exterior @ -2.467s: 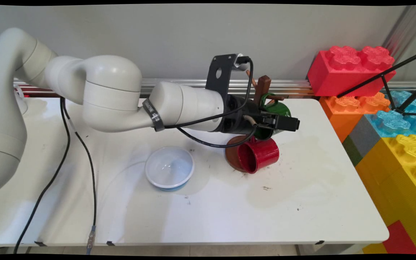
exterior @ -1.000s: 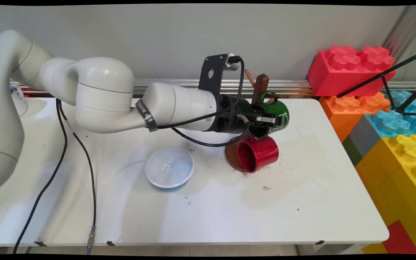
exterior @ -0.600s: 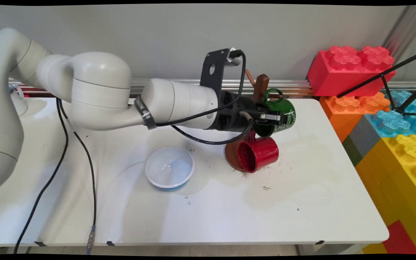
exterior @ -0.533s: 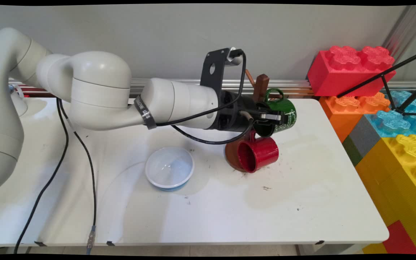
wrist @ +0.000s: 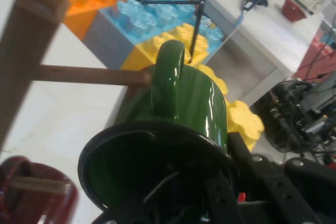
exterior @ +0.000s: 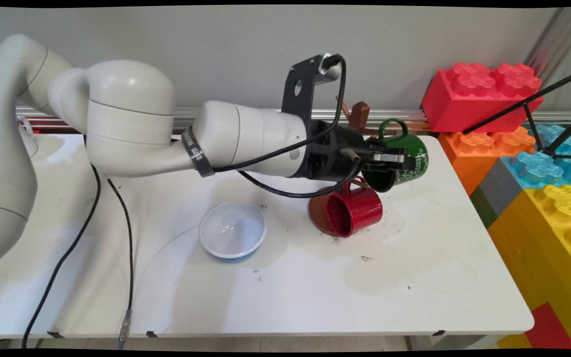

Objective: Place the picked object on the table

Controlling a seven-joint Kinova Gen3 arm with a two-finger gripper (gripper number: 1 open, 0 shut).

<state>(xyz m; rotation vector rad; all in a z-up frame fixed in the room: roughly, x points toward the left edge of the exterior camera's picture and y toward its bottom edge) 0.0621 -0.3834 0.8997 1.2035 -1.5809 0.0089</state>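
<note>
My gripper is shut on the rim of a green mug, which I hold tilted in the air just right of the wooden mug tree. In the hand view the green mug fills the middle, one finger inside it and one outside at my gripper. Its handle sits at the tip of a wooden peg that sticks out from the tree's trunk. A red mug hangs on a lower peg, over the tree's brown base; it shows as the red mug in the hand view.
A white bowl with a blue base stands on the white table, left of the tree. Large toy blocks, red and yellow among them, are stacked past the table's right edge. Black cables hang at the left.
My gripper shut on the green mug, then lifted it and carried it to the right, so its handle slid out along the peg to the tip. The red mug and bowl stayed put.
</note>
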